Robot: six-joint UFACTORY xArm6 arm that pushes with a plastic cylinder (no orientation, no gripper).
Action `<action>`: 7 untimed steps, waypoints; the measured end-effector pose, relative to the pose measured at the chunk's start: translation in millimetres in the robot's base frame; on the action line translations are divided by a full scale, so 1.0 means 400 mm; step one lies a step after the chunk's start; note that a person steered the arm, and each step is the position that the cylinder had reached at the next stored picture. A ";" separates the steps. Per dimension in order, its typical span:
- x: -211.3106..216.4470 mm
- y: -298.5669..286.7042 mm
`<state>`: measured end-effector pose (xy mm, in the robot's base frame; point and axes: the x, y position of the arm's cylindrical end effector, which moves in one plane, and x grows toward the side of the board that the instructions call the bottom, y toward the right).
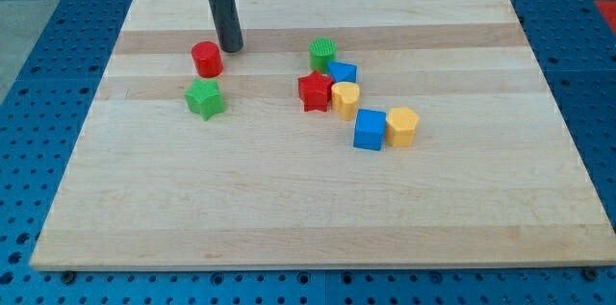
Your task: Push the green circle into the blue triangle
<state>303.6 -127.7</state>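
The green circle stands just above the centre of the board, touching the blue triangle, which lies just below and to its right. My tip rests on the board at the upper left, well to the left of the green circle and just up and right of the red circle.
A green star lies below the red circle. A red star and a yellow heart crowd the blue triangle from below. A blue cube and a yellow hexagon sit further down and right. The wooden board lies on a blue pegboard.
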 end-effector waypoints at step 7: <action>0.111 0.233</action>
<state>347.9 -34.6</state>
